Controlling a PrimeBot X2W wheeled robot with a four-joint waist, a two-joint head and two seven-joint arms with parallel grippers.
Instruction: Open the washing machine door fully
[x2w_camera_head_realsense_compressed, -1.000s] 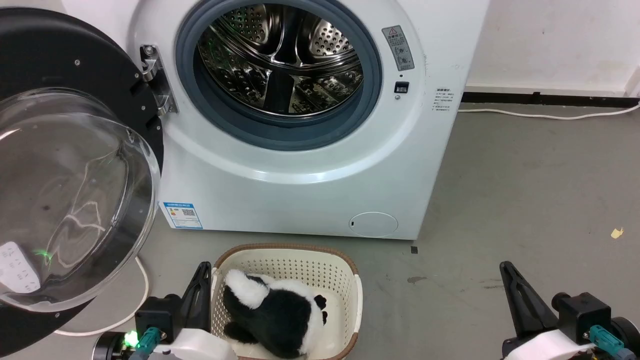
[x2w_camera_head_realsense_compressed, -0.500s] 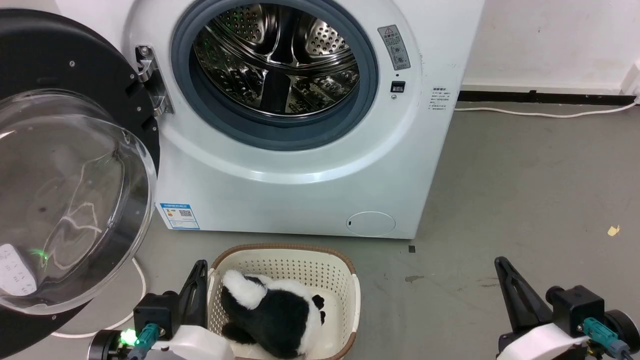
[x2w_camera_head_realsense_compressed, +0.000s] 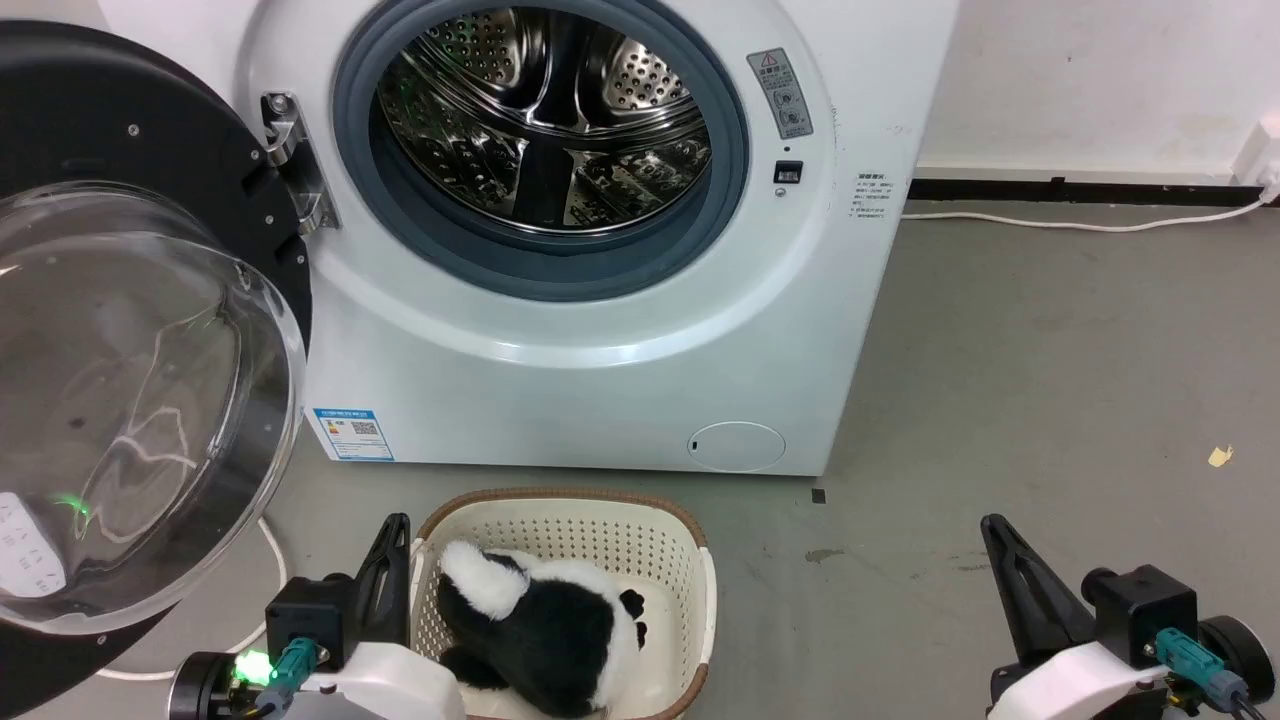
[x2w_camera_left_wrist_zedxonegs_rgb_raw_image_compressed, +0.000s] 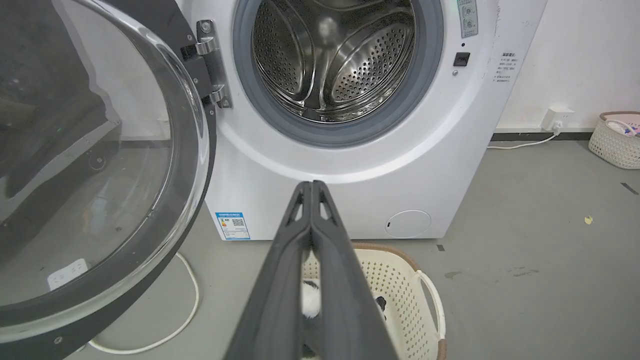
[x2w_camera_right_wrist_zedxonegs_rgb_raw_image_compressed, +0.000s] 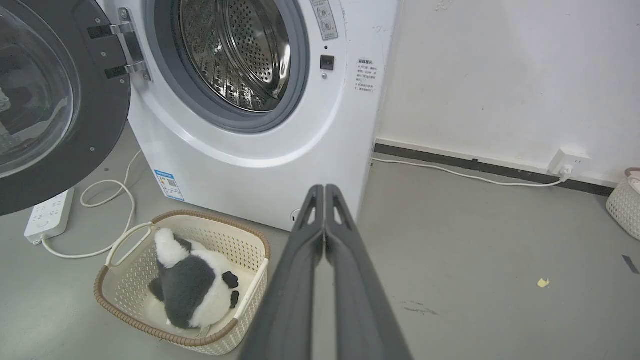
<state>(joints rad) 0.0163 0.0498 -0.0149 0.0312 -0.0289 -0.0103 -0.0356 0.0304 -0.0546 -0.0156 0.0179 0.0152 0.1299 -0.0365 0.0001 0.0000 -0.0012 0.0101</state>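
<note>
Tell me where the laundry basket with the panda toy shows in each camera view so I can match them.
Head view: laundry basket at bottom centre, before the washing machine.
Left wrist view: laundry basket at the bottom, right of centre.
Right wrist view: laundry basket at lower left.
Shared landmark: the blue label low on the washing machine's front, on its hinge side.

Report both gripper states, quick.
Left gripper: closed, holding nothing.
Right gripper: closed, holding nothing.

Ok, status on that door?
Left gripper, right gripper: jaws shut, empty. Washing machine door hangs wide open. Basket in front, clear of door.
</note>
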